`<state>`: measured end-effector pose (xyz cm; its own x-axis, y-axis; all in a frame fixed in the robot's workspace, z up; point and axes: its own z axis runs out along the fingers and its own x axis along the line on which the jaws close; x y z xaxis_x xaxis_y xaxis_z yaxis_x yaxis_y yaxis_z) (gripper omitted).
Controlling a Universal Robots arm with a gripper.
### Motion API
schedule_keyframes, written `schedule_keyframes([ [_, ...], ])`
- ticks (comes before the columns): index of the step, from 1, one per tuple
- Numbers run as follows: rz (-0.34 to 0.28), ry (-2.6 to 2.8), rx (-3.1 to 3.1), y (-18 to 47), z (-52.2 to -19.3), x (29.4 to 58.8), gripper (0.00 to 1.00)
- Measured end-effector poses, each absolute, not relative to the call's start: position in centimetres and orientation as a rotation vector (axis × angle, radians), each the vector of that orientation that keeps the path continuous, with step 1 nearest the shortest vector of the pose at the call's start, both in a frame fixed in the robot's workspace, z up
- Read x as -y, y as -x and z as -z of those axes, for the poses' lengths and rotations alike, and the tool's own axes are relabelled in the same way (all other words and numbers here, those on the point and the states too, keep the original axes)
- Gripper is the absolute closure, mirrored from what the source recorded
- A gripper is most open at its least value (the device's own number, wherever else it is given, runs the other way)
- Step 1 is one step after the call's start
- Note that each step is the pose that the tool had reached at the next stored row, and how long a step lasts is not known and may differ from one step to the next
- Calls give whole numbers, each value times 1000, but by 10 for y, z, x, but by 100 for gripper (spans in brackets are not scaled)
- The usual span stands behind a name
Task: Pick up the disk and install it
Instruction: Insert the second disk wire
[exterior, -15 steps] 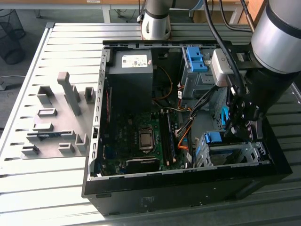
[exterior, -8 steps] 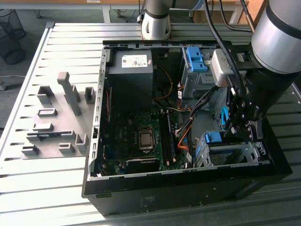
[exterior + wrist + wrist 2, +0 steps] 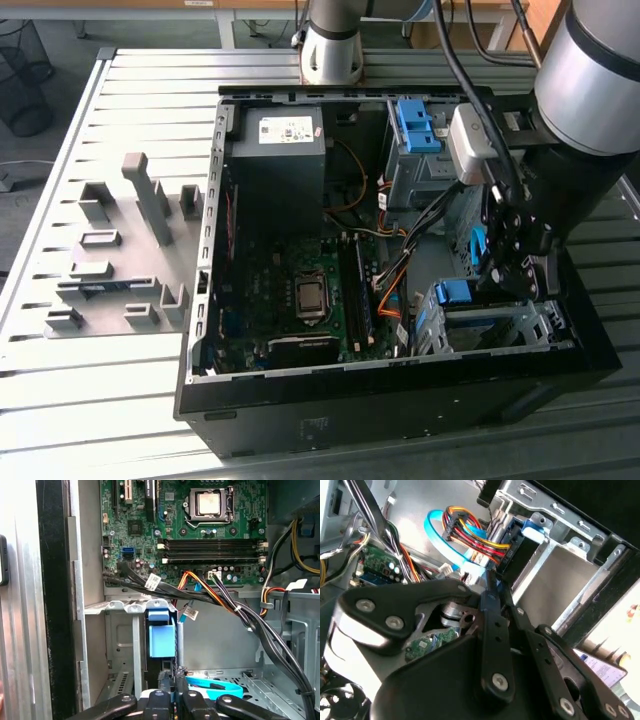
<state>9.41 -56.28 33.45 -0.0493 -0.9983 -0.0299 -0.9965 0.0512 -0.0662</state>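
- Disk [image 3: 162,635]: standing on edge in a narrow slot of the lower drive cage [image 3: 520,320], with a blue rail facing out. In the exterior view it is showing as a blue piece at the cage's corner nearest the motherboard [image 3: 300,290].
- Gripper [image 3: 175,697]: hanging over that same cage at the exterior view's right, inside the open computer case [image 3: 400,400].
- Fingers [image 3: 161,696]: sitting drawn narrow, close to one another, right at the near end of the disk's slot. In the first wrist view a thin dark part is running up from between them towards the blue rail. Whether they are pinching it is not readable.
- Key relation: the disk is lying straight ahead of the fingers, on the motherboard side. Its long axis is running in line with the slot and with the gap between the fingers, not across it. Judged from this, the disk is looking largely entered into the cage rather than lying loose.
- Cabling: a light-blue cable [image 3: 215,687] is looping just beside the fingers, and a bundle of black and orange wires [image 3: 220,597] is crossing above the cage's top.
- Other contents: a grey power supply [image 3: 280,150] and a second cage with a blue bracket [image 3: 415,125] are sitting well apart from the gripper.
- Desk [image 3: 100,380]: carrying the case and some grey fixtures [image 3: 120,260].
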Motion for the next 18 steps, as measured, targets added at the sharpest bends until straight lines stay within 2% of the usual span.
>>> schedule_keyframes([
  [18, 43, 2132, -2213, -94, -331, 563, 84],
])
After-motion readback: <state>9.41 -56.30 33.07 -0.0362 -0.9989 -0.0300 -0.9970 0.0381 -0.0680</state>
